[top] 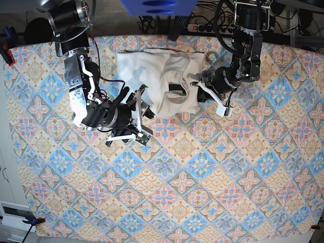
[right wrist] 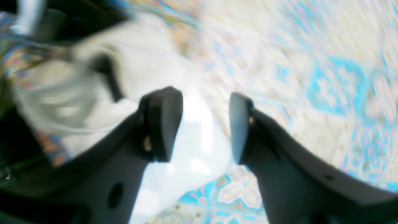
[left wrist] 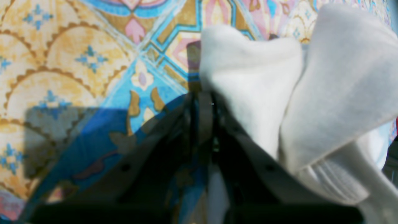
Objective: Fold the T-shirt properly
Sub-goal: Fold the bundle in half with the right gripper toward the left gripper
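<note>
The white T-shirt [top: 152, 76] lies bunched and partly folded at the back middle of the table, plain side showing. My left gripper [top: 199, 86] is at the shirt's right edge. In the left wrist view its dark fingers [left wrist: 203, 102] are shut, with a fold of the T-shirt [left wrist: 255, 81] pinched at their tips and draped to the right. My right gripper [top: 140, 103] is at the shirt's lower left edge. The right wrist view is blurred; there the right gripper [right wrist: 202, 124] stands open, with the T-shirt [right wrist: 192, 149] lying below the gap and nothing gripped.
A patterned tablecloth [top: 202, 167] covers the whole table. A blue object [top: 157, 7] and a power strip with cables [top: 202, 23] sit beyond the back edge. Clamps hold the cloth at the left edge [top: 5, 50] and front left corner [top: 33, 221].
</note>
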Robot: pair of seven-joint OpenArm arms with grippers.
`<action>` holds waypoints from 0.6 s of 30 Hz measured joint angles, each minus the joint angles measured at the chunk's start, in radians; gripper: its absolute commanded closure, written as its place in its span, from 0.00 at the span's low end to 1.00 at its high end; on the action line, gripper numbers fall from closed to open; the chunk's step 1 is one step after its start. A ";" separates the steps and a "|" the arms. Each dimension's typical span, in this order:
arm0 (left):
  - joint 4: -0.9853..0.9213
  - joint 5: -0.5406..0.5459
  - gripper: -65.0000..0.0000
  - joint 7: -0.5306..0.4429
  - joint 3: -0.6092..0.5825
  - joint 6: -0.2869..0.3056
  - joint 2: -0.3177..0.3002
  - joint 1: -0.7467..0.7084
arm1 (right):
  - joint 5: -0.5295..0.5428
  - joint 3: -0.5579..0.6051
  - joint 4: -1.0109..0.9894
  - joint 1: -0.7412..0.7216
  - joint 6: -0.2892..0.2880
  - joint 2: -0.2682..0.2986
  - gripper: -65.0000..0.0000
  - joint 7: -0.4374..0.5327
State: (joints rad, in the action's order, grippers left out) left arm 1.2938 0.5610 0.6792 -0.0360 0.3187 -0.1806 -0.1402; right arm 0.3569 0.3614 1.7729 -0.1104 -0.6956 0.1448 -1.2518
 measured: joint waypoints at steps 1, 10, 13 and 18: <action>0.007 -0.001 0.97 -0.004 0.000 -0.002 0.000 -0.005 | 0.004 0.002 -0.016 0.003 0.000 -0.003 0.68 0.007; 0.016 -0.005 0.97 0.004 0.000 -0.004 0.001 -0.008 | -0.181 0.210 -0.183 -0.001 0.000 -0.006 0.80 0.088; 0.017 -0.008 0.97 0.009 0.000 -0.003 0.001 -0.008 | -0.200 0.301 -0.219 -0.004 0.000 -0.013 0.80 0.127; 0.019 -0.011 0.97 0.008 -0.001 -0.005 0.000 -0.008 | -0.212 0.331 -0.235 -0.023 0.000 -0.060 0.80 0.122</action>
State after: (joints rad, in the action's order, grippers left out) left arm 1.3132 0.5499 0.6876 -0.0372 0.3141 -0.1806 -0.1482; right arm 0.1452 0.6926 1.5383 -0.1333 -0.6960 0.0849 -1.1294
